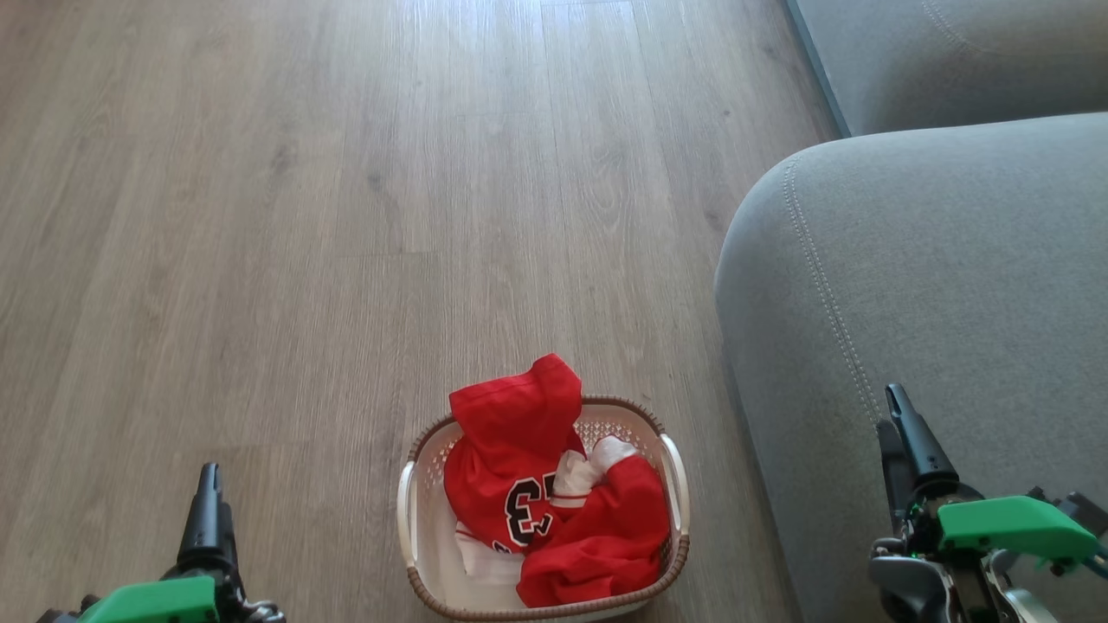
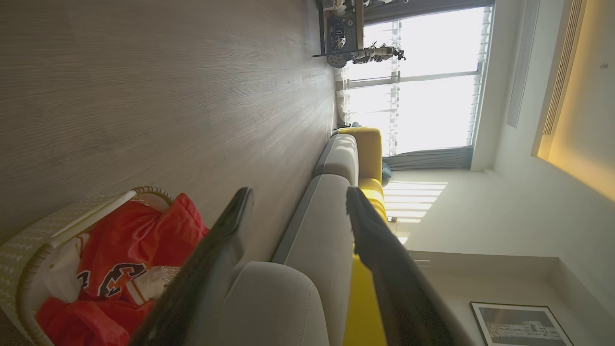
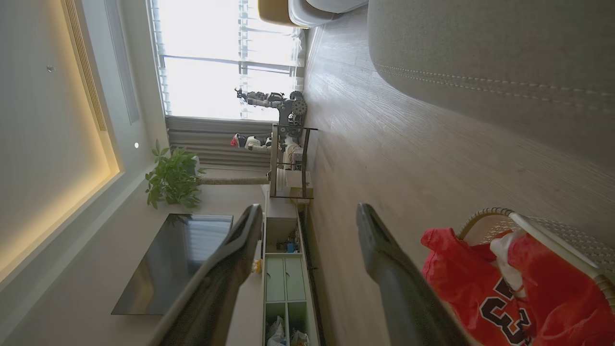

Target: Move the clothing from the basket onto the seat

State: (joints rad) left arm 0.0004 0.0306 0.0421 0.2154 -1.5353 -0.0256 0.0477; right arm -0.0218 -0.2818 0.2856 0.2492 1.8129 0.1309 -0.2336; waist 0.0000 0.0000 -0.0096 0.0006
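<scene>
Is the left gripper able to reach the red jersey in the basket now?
Probably yes: the open left gripper hovers left of the basket, the jersey lies uncovered on top, and nothing stands between them.

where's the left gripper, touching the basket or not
Apart. The head view shows a strip of bare floor between the left gripper and the basket, so there is no contact.

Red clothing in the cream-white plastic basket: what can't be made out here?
- Head view: folds of the red numbered jersey hide part of its numerals; only a 3 reads clearly.
- Head view: the plain red shorts and jersey cover most of the cream-white perforated basket floor; anything beneath is hidden.
- Right wrist view: the frame's edge cuts off basket and shorts.
</scene>
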